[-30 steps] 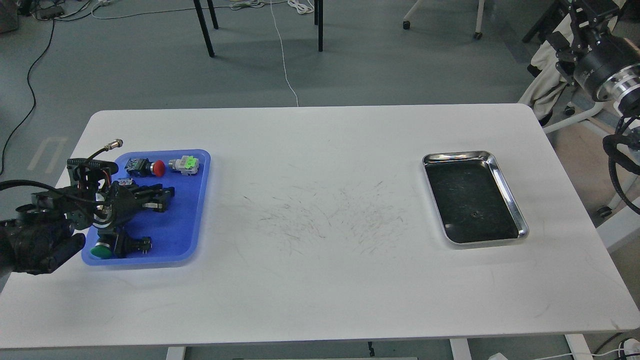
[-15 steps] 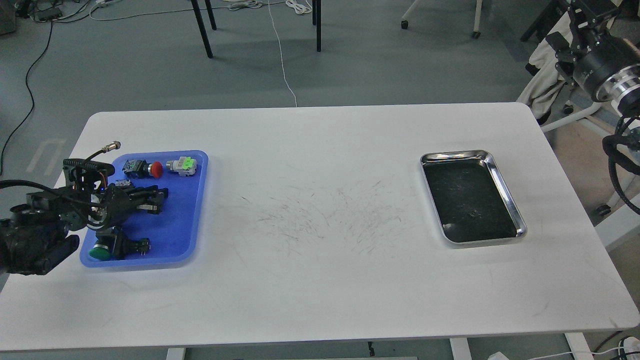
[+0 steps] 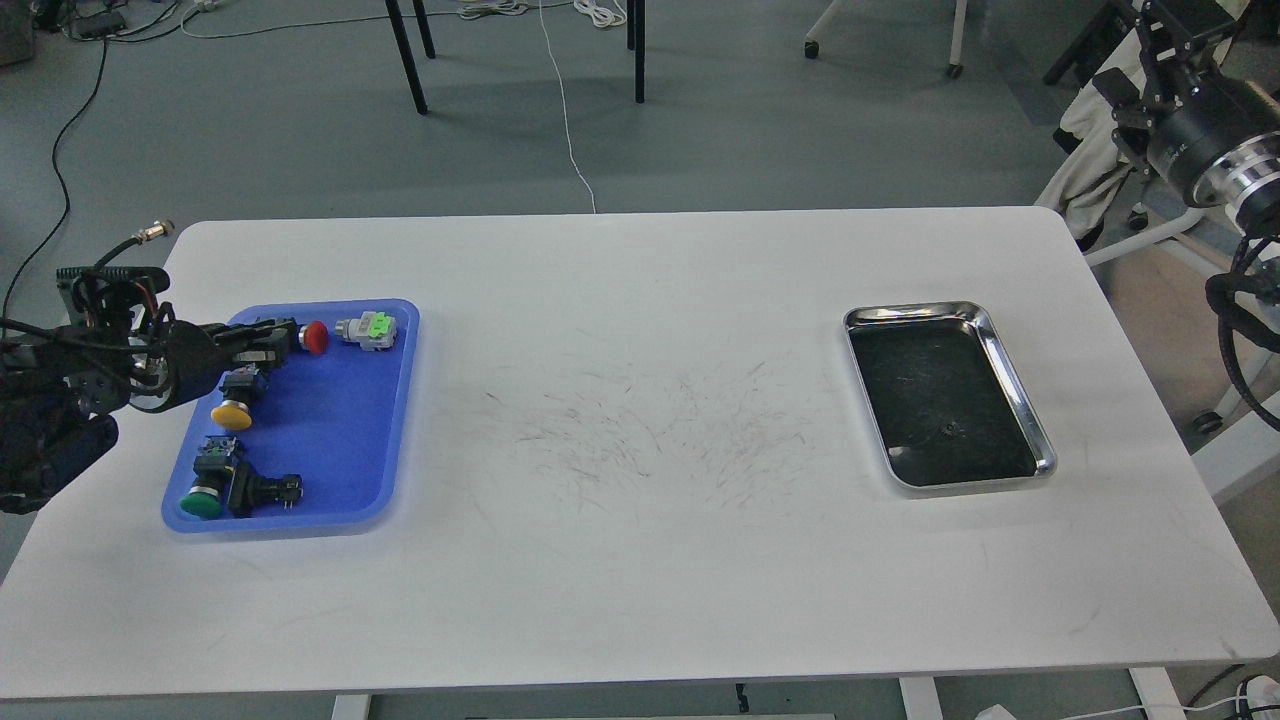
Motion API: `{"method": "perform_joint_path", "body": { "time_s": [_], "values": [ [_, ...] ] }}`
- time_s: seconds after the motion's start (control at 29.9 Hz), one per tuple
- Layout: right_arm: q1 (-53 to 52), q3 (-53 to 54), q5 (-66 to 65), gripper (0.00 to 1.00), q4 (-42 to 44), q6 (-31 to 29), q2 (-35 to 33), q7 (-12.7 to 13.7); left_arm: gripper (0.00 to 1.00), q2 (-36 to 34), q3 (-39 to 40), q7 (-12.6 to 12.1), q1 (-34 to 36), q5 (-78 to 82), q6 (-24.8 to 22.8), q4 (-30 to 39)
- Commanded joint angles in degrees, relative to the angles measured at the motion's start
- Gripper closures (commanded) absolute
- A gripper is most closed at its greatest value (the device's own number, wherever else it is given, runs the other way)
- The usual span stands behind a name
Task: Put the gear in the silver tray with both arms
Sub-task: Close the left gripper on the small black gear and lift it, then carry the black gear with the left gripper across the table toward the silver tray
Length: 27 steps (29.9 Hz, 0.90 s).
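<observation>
The silver tray (image 3: 1010, 380) lies on the right side of the white table, its dark bottom bare except for a small dark speck (image 3: 947, 431) that I cannot identify. I make out no gear. My left gripper (image 3: 275, 340) reaches from the left over the far left part of the blue tray (image 3: 340, 450). Its fingers point right at the black body of a red-capped button (image 3: 316, 337). I cannot tell whether they grip it. My right arm (image 3: 1195, 135) hangs off the table at the top right. Its end (image 3: 1175, 30) is cut off by the frame edge.
The blue tray also holds a yellow-capped button (image 3: 232, 412), a green-capped button (image 3: 205, 500) with a black part (image 3: 262, 490) beside it, and a grey and green connector (image 3: 370, 330). The table's middle (image 3: 640, 440) shows only scratch marks. Chair legs and cables lie on the floor behind.
My left gripper has drawn back to the left and toward the tray's far end, next to the red-capped button. The yellow-capped button now shows. The right arm has stayed put.
</observation>
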State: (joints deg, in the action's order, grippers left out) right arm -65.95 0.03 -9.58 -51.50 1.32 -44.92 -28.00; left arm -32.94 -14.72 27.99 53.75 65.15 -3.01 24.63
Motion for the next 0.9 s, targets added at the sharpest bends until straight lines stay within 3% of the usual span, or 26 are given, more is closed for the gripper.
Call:
{"method": "perform_joint_path", "body": {
  "time_s": [0.0,0.3,0.43,0.87],
  "values": [
    [0.12,-0.12,0.00,0.10,-0.01,0.00,0.01,0.00,0.93,-0.11,0.22,0.01,2.57,-3.00,-1.12,0.68],
    [-0.06,-0.12,-0.09,0.09,-0.01,-0.08,0.01,0.00,0.95,0.59,1.54,0.01,11.27,-10.75,-4.02,5.69],
    [-0.14,-0.12,-0.09,0.09,0.17,-0.08,0.01,0.00,0.99,4.28,1.10,0.01,14.62,-10.66,-4.28,6.74],
    [-0.49,-0.21,-0.09,0.09,0.43,-0.08,0.01,0.00,0.99,19.57,-3.12,0.01,19.54,-9.96,-6.74,6.75]
  ]
}}
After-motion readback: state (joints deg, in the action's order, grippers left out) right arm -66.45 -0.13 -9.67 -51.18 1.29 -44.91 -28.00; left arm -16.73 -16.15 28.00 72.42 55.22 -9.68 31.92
